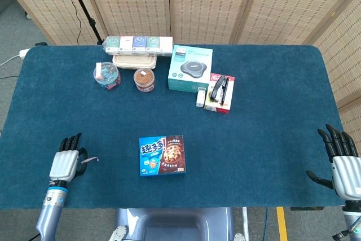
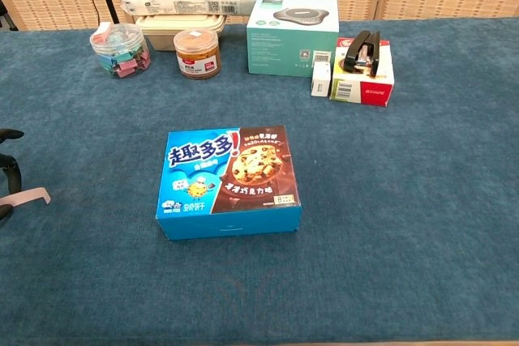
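Observation:
A blue and brown cookie box (image 1: 162, 155) (image 2: 229, 181) lies flat near the table's front middle. My left hand (image 1: 64, 162) rests on the blue table cloth (image 1: 271, 122) at the front left, well left of the box, fingers spread and holding nothing. The chest view shows only its dark fingertips (image 2: 8, 169) at the left edge. My right hand (image 1: 343, 165) is at the table's front right corner, fingers spread and empty, far from the box. The chest view does not show it.
At the back stand a clear jar of clips (image 1: 106, 74), a brown-lidded jar (image 1: 144, 79), stacked food containers (image 1: 133, 61) under a row of small boxes (image 1: 138, 43), a teal box (image 1: 190, 68), a small white box (image 1: 200, 99), and a stapler on a red box (image 1: 219, 92).

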You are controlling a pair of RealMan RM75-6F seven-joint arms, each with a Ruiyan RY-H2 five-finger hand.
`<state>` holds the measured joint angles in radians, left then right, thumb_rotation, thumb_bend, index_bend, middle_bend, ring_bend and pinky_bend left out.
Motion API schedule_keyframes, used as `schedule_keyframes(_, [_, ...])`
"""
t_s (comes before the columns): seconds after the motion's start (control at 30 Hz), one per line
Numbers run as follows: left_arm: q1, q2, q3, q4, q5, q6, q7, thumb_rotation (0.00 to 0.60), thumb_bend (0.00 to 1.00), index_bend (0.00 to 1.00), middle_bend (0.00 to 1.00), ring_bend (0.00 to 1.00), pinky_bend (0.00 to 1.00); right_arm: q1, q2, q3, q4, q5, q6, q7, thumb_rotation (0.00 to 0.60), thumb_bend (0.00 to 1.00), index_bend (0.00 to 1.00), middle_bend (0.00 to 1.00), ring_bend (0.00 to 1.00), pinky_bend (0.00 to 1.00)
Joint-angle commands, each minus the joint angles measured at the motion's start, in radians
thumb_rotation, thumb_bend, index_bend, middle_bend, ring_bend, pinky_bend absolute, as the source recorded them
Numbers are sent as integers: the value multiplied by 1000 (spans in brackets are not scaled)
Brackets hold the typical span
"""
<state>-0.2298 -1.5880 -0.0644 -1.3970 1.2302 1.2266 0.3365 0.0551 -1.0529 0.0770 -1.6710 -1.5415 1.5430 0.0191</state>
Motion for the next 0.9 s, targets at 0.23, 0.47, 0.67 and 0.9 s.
schedule_keyframes(0.23, [-1, -3, 5, -1, -3, 2, 11, 600, 398, 563, 0, 0, 0, 1, 1, 0, 0, 0, -1, 3, 600, 0, 0, 0, 0, 0])
schedule_keyframes(0.47, [-2, -8, 6, 1, -5, 6, 19, 600, 431, 600, 0, 0, 0, 1, 1, 0, 1, 0, -2, 5, 600, 0, 0, 0, 0, 0])
schedule_keyframes(0.67, [-3, -11, 7, -1, -7, 7, 25, 600, 441, 621, 0, 0, 0, 0, 2, 0, 0, 1, -1, 7, 600, 0, 0, 0, 0, 0])
schedule_keyframes(0.9, [-4, -10, 7, -5, -6, 12, 28, 600, 445, 635, 0, 0, 0, 1, 3, 0, 1, 1, -1, 7, 600, 0, 0, 0, 0, 0])
